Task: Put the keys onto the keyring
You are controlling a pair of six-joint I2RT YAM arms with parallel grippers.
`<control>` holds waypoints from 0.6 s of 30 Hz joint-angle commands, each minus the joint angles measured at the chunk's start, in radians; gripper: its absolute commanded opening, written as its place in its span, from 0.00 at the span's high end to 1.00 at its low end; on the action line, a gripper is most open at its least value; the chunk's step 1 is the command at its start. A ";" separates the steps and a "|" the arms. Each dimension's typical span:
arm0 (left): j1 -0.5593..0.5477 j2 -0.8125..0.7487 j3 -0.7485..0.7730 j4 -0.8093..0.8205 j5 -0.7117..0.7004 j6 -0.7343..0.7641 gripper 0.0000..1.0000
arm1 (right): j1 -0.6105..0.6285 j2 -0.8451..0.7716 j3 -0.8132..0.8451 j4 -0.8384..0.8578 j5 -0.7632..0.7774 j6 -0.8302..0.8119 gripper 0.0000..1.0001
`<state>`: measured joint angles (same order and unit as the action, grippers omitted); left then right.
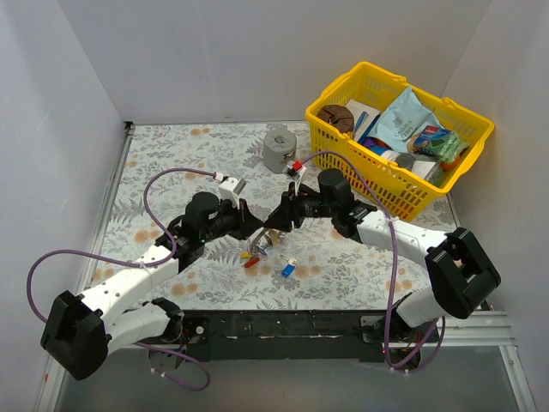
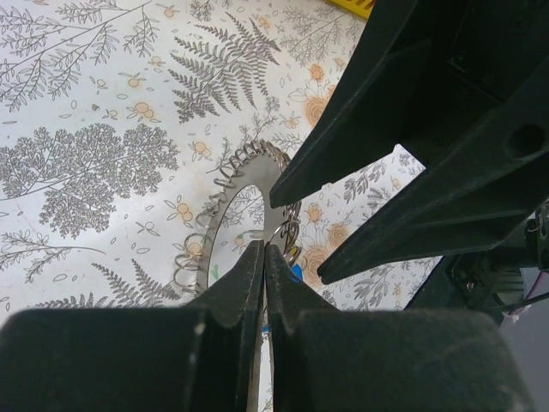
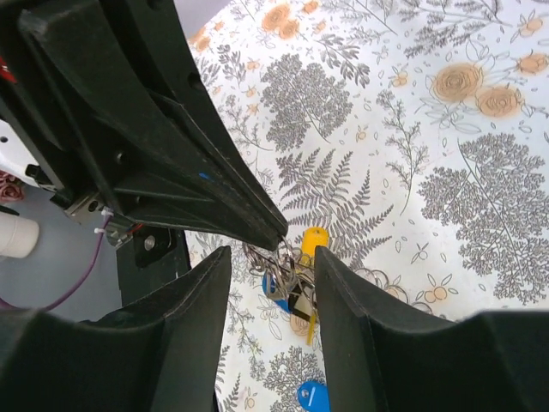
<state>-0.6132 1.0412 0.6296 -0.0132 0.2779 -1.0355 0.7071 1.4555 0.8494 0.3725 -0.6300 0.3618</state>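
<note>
My left gripper [image 2: 264,251] is shut on the edge of the keyring [image 2: 260,170], a flat grey ring with small wire loops along its rim, and holds it upright over the floral mat. In the top view the keyring [image 1: 268,243] hangs between my left gripper [image 1: 254,226] and my right gripper [image 1: 274,220]. My right gripper [image 3: 272,251] is open, with its jaws either side of a bunch of keys that hangs at the ring: a yellow key [image 3: 310,244] and a blue key [image 3: 275,293]. A separate blue key [image 3: 313,396] lies on the mat and also shows in the top view [image 1: 288,269]. Red and yellow keys [image 1: 251,257] show below the ring.
A grey cylindrical can [image 1: 279,148] stands behind the grippers. A yellow basket [image 1: 343,142] full of packets sits at the back right. White walls close in the mat on the left, back and right.
</note>
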 commanded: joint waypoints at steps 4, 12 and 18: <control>-0.005 -0.032 0.039 -0.011 0.006 0.014 1.00 | -0.005 -0.001 0.023 -0.052 0.026 -0.038 0.51; -0.005 -0.033 0.042 -0.007 0.014 0.014 1.00 | -0.005 0.014 0.020 -0.034 -0.017 -0.046 0.61; -0.006 -0.030 0.047 -0.005 0.023 0.017 1.00 | -0.005 0.032 0.016 -0.006 -0.053 -0.041 0.65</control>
<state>-0.6155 1.0393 0.6296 -0.0463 0.2821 -1.0306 0.7071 1.4757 0.8494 0.3237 -0.6380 0.3332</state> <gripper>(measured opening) 0.009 0.369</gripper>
